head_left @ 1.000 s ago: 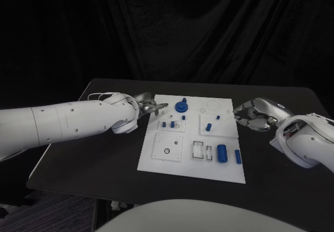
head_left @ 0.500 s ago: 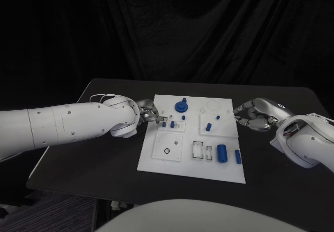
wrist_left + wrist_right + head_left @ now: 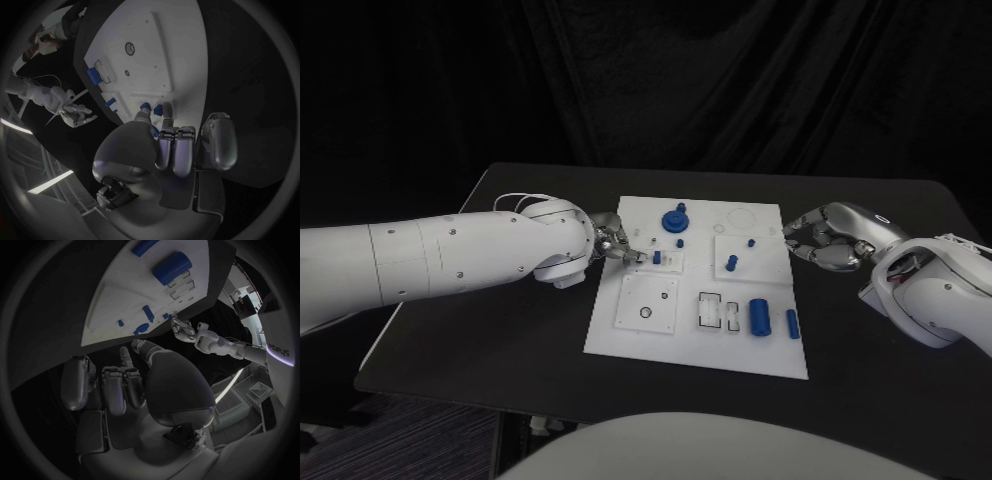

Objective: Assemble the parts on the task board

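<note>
Fingertips of the left hand (image 3: 610,246) are seen at the left edge of the board (image 3: 646,340), reaching over it toward a small raised block where short blue pegs (image 3: 658,257) stand. From the left wrist view the hand (image 3: 175,150) is shown with its fingers drawn together and pointing at those pegs (image 3: 157,109); whether a peg is pinched cannot be told, since the fingertips cover the spot.

The board is a white plate lying flat in the middle of the black table (image 3: 488,320), between the two hands. At its far end a blue knobbed part (image 3: 676,218) is seen standing, just beyond the pegs, with a faint ring outline to its right. Nearer the middle a tall blue pin (image 3: 731,264) is set upright in a square panel. At the near right a thick blue cylinder (image 3: 759,316) is laid flat, with a slimmer blue bar (image 3: 792,323) beside it, close to the board's right edge.

The right hand (image 3: 826,240) is held just off the board's right edge, apart from every part. Its fingers are curled inward and nothing is held in them, as is confirmed in the right wrist view (image 3: 125,380).
</note>
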